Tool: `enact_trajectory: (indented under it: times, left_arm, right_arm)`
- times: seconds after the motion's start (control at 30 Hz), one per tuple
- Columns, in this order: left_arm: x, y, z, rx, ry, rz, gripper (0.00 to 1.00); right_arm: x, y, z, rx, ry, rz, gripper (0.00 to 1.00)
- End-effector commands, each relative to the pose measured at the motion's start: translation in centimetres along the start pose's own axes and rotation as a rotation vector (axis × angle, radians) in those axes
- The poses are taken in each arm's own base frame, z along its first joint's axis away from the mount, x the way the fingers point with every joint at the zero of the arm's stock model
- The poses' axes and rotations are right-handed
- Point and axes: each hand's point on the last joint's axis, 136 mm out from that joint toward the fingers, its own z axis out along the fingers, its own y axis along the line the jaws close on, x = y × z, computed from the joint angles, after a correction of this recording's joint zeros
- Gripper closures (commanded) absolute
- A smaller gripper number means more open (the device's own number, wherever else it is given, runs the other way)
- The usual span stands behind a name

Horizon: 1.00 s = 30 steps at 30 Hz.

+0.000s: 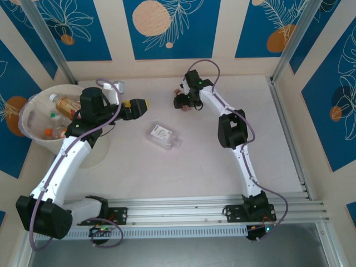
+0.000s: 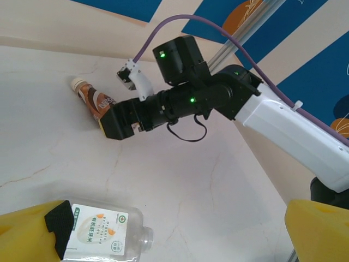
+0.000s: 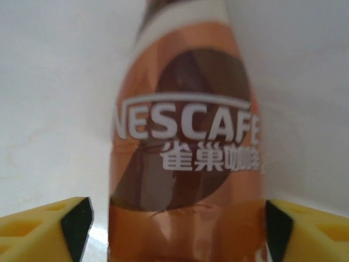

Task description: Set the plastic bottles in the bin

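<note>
Pale marbled tabletop [image 1: 211, 161] is stretching out between walls [image 1: 167, 28] of blue and cream panels. On it the right gripper [image 3: 180, 234] is straddling a brown coffee bottle [image 3: 185, 153] that is lying on its side. Its yellow fingers [image 3: 38, 232] are sitting on either side of the label, one pad against the plastic and the other showing a sliver of table between. The jaws are therefore standing open round the bottle rather than pinching it. Seen from the left wrist camera, that bottle's pale cap [image 2: 78, 83] is pointing away from the gripper.

The left gripper [image 2: 174, 240] is hanging with its jaws spread wide and holding nothing. A clear bottle [image 2: 103, 232] with a white label is lying on the table well below its fingers. In the overhead view this bottle is resting near the middle of the table, between the two arms and apart from both.

Further out, the bin [image 1: 33, 119] is sitting at the far left edge, with the left arm [image 1: 67, 161] reaching its black wrist across the right rim. Inside, an amber bottle [image 1: 64, 103] and an orange-capped bottle [image 1: 55, 132] are lying, with others too blurred to tell.
</note>
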Motion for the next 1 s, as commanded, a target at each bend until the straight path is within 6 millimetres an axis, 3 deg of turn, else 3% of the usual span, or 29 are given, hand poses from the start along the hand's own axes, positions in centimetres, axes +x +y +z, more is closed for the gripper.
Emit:
enact_trajectory:
  times: [0.0,0.17,0.3,0.47,0.63,0.8,0.97]
  left_arm:
    - [-0.2,-0.5,0.2,0.024,-0.019,0.046,0.0]
    - [0.1,-0.1,0.8,0.026,-0.014,0.018,0.0]
    - [0.1,0.1,1.5,0.048,-0.03,-0.026,0.0]
    - [0.3,0.4,2.6,0.067,-0.028,-0.073,0.0]
    - [0.3,-0.4,4.3,0.127,-0.012,-0.119,0.0]
    - [0.1,-1.9,6.9,0.24,0.036,-0.201,0.02]
    - [-0.5,-2.7,8.7,0.276,0.028,-0.238,0.08]
  right_arm:
    - [0.5,-0.3,-0.7,0.045,0.03,0.02,0.31]
    - [-0.1,0.7,-3.6,0.065,-0.049,-0.014,0.46]
    - [0.3,2.9,-8.3,0.018,-0.188,-0.076,0.51]
    - [3.4,5.6,-13.7,-0.104,-0.308,-0.129,0.52]
    - [7.6,8.4,-17.6,-0.292,-0.351,-0.159,0.52]
    - [10.8,12.0,-20.7,-0.492,-0.39,-0.227,0.52]
    - [11.9,13.9,-22.1,-0.591,-0.407,-0.273,0.52]
